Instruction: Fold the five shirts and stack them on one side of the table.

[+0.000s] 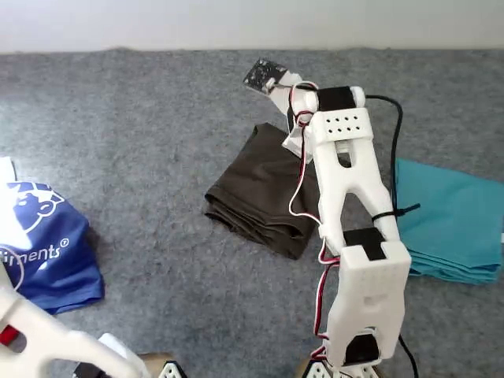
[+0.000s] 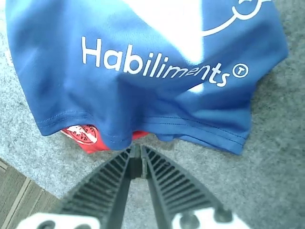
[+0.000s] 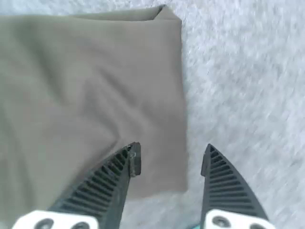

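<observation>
Three shirts lay in the high view: a folded brown shirt (image 1: 264, 197) mid-table under the right arm (image 1: 354, 228), a folded teal shirt (image 1: 449, 228) beside it, and a blue shirt (image 1: 47, 252) well apart. In the left wrist view the left gripper (image 2: 137, 155) was pinched closed on nothing beside the blue hem, with a red shirt (image 2: 83, 136) peeking out beneath; a grab there might snag both. In the right wrist view the right gripper (image 3: 169, 160) stood wide across the brown shirt's edge; closing might lift only the top layer and undo the fold.

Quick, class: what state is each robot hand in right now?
Left hand: closed, empty, at the hem of the blue shirt.
Right hand: open, over an edge of the brown shirt.
</observation>
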You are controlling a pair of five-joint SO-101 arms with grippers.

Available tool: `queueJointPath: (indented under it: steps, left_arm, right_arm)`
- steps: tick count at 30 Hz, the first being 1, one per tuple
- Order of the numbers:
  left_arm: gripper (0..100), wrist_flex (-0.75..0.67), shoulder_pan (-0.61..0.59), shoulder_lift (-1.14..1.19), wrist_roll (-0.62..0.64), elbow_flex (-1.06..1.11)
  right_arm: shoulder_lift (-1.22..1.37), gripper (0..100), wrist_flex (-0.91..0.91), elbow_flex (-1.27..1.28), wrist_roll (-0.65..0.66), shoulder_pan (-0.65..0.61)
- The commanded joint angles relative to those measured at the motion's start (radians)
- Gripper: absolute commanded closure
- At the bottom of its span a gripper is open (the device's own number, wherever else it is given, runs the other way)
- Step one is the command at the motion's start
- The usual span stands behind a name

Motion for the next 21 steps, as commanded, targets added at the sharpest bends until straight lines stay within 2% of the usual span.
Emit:
queueJointPath:
  steps: [1, 4, 5, 6, 8, 13, 21]
  left_arm:
    - [98, -0.005, 0.006, -0.025, 0.009, -0.007]
    - [98, -0.003, 0.006, -0.025, 0.009, -0.005]
    - [98, -0.003, 0.006, -0.025, 0.009, -0.005]
    - [98, -0.003, 0.006, -0.025, 0.009, -0.005]
    - [98, -0.003, 0.006, -0.025, 0.009, -0.005]
    - [98, 0.014, 0.003, -0.025, 0.009, -0.008]
    - [98, 0.028, 0.002, -0.025, 0.009, -0.007]
  right_arm:
    - [-0.097, 79.0, 0.148, -0.041, -0.138, -0.013]
    - [-0.114, 91.4, 0.263, -0.041, -0.278, -0.038]
    - [-0.114, 97.7, 0.3, -0.041, -0.31, -0.053]
    - [-0.108, 99.8, 0.334, -0.038, -0.322, -0.068]
    - [-0.11, 96.5, 0.335, 0.006, -0.358, -0.085]
    - [-0.087, 99.0, 0.332, 0.121, -0.468, -0.136]
    - [-0.012, 99.0, 0.334, 0.33, -0.479, -0.206]
